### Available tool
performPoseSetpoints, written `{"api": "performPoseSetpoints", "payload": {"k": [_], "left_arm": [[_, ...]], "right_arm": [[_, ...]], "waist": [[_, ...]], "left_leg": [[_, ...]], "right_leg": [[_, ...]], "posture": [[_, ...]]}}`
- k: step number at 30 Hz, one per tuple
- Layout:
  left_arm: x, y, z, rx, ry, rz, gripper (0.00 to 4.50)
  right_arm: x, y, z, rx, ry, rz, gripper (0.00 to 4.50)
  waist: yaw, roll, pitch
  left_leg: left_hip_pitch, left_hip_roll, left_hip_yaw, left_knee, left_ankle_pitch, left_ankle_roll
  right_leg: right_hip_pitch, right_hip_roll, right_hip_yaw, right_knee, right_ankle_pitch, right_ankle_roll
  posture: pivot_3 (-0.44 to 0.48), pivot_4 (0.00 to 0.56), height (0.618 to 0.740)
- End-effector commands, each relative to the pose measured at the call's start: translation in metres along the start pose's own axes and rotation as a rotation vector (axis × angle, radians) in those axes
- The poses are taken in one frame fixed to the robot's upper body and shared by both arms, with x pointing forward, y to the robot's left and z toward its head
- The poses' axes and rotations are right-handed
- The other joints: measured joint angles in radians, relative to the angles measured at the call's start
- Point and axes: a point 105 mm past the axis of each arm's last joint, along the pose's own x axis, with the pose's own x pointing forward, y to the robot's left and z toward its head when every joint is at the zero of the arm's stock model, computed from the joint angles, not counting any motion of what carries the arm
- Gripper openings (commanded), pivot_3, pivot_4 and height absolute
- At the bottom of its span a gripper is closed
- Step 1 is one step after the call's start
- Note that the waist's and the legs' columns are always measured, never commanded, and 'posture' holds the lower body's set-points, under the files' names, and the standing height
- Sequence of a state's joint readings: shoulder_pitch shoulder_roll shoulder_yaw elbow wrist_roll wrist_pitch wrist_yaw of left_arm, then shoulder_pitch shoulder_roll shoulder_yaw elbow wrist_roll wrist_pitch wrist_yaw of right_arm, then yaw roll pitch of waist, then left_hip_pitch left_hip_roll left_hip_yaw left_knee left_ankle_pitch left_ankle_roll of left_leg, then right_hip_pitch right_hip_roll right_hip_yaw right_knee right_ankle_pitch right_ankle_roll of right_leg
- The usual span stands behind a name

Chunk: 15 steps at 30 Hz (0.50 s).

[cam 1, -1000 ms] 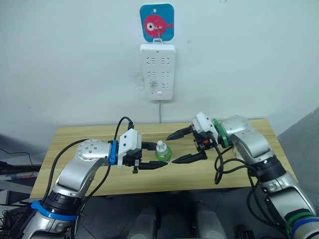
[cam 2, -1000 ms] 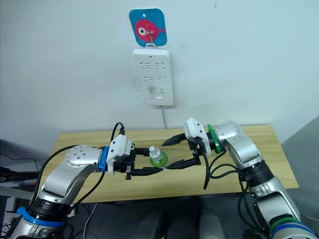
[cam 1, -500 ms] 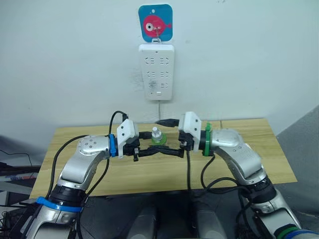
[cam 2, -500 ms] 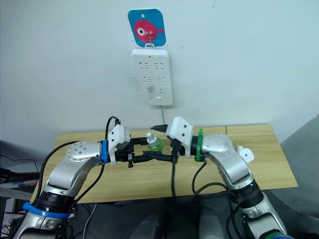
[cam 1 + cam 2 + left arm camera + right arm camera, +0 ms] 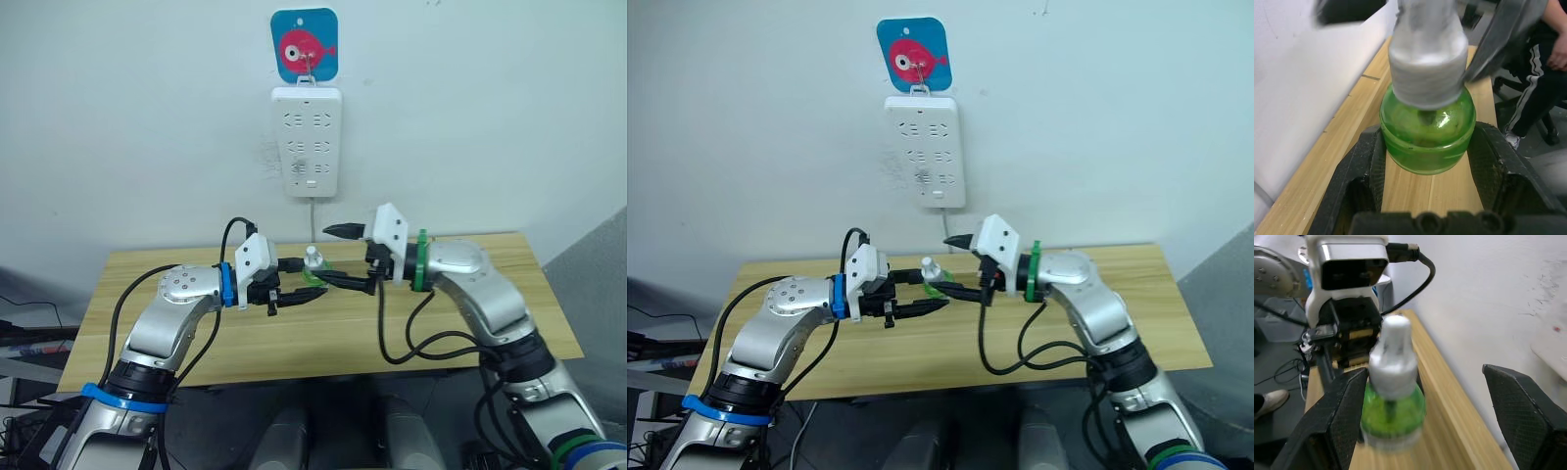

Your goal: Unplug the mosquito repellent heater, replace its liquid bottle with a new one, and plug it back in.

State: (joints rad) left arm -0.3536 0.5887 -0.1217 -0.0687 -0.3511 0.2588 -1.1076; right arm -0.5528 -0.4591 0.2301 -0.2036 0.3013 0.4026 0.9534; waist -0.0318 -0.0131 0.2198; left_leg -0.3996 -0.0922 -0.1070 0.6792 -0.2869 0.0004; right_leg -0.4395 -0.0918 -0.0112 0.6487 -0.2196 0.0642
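The liquid bottle (image 5: 313,266) is green with a white cap, and it stays upright just over the wooden table (image 5: 470,323). My left gripper (image 5: 306,282) is shut on its green body; in the left wrist view both fingers (image 5: 1366,161) press the bottle (image 5: 1425,132) from either side. From the right comes my right gripper (image 5: 321,255), open, one finger above the cap and the other beside the bottle's base. Seen from the right wrist, the bottle (image 5: 1393,401) stands between that gripper's spread fingers (image 5: 1518,406) without touching them. The mosquito repellent heater is out of view.
A long white power strip (image 5: 310,142) hangs on the wall above the table, under a blue fish hook plate (image 5: 305,44). Its cord drops behind the table. A seated person's legs (image 5: 1542,58) show beyond the table's end in the left wrist view.
My right gripper has come in from the right and now straddles the bottle's cap. The left gripper has carried the bottle slightly up and toward the wall.
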Motion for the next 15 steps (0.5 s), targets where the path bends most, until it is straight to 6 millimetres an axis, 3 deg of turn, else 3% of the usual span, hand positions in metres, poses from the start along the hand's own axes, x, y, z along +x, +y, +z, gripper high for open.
{"api": "performPoseSetpoints", "payload": {"k": [1,6,11,15], "left_arm": [[-0.002,-0.001,0.007,0.027,-0.015,-0.01,2.18],[-0.002,0.002,0.008,0.037,-0.017,-0.005,2.18],[0.0,0.003,0.011,0.048,-0.028,-0.008,2.18],[0.002,0.002,0.011,0.045,-0.031,-0.01,2.18]], "right_arm": [[-0.009,0.019,0.013,0.004,-0.044,0.114,3.9],[0.013,0.027,0.016,0.031,-0.075,0.121,3.9],[0.043,0.017,0.021,0.059,-0.106,0.015,3.9],[0.046,0.01,0.018,0.052,-0.095,-0.029,3.9]], "waist": [[0.0,0.0,0.0],[-0.005,0.0,0.0],[-0.007,0.0,0.0],[0.002,0.0,0.0]], "left_leg": [[0.0,0.0,0.0,0.0,0.0,0.0],[0.0,0.002,0.001,0.0,0.0,0.0],[0.0,0.002,0.001,0.0,0.0,0.0],[0.0,-0.001,0.0,0.0,0.0,0.0]], "right_leg": [[0.0,0.0,0.0,0.0,0.0,0.0],[0.0,0.0,0.001,0.0,0.0,0.0],[-0.001,0.0,0.0,0.001,0.001,-0.001],[0.0,0.0,0.0,0.0,0.001,-0.001]], "posture": [[-0.06,0.207,0.74],[-0.057,0.206,0.74],[-0.058,0.206,0.74],[-0.062,0.208,0.74]]}}
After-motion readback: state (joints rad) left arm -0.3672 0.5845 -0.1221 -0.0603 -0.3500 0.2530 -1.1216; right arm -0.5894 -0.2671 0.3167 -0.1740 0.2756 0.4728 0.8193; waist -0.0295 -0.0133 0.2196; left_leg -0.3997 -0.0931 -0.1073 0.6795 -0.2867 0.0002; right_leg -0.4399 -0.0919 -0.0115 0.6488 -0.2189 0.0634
